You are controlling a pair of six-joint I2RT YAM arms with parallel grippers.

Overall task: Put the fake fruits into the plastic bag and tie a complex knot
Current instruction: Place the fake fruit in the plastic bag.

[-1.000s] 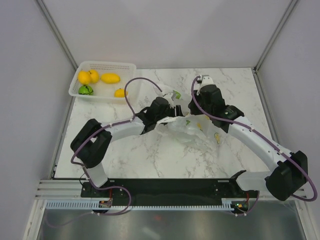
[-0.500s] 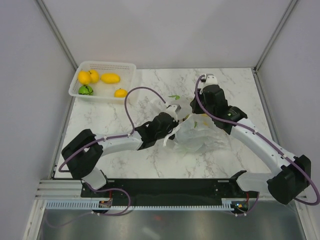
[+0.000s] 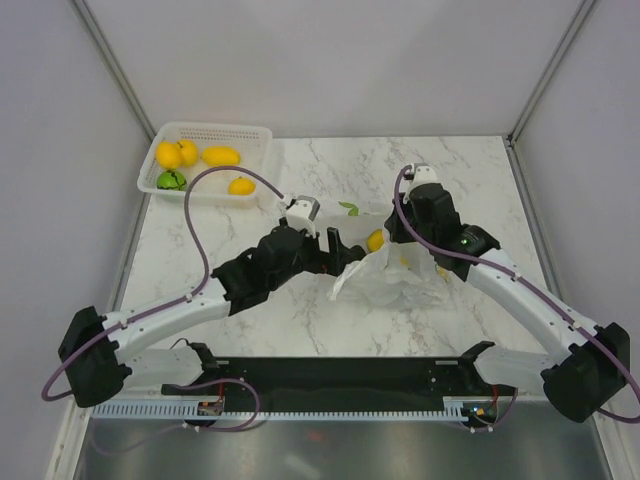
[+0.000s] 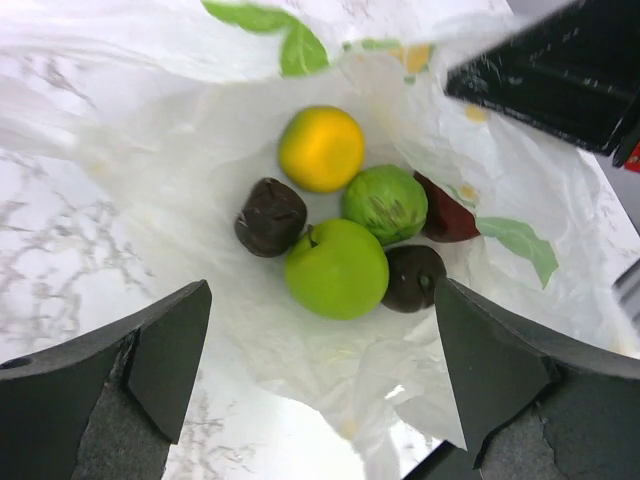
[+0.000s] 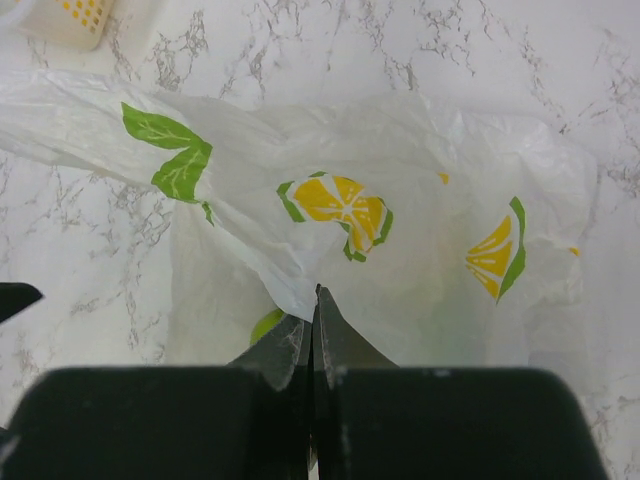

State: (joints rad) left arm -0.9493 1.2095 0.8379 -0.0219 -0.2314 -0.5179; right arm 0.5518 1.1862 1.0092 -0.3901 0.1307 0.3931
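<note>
Fingers of the left gripper (image 4: 320,310) spread wide over the plastic bag (image 4: 190,170); right gripper (image 5: 312,325) pinches its film. Six fake fruits (image 4: 335,268) inside, more in the basket (image 3: 215,126) beyond it; no knot yet.

Left arm (image 3: 165,310) stretched inward, jaws wide (right arm (image 3: 522,292) bent, jaws shut)

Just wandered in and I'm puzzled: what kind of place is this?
Probably a robotics test booth: two robot arms bolted to a rail at a marble-look table, plain grey panels walling it in, and fake fruits in a white basket and plastic bag.
</note>
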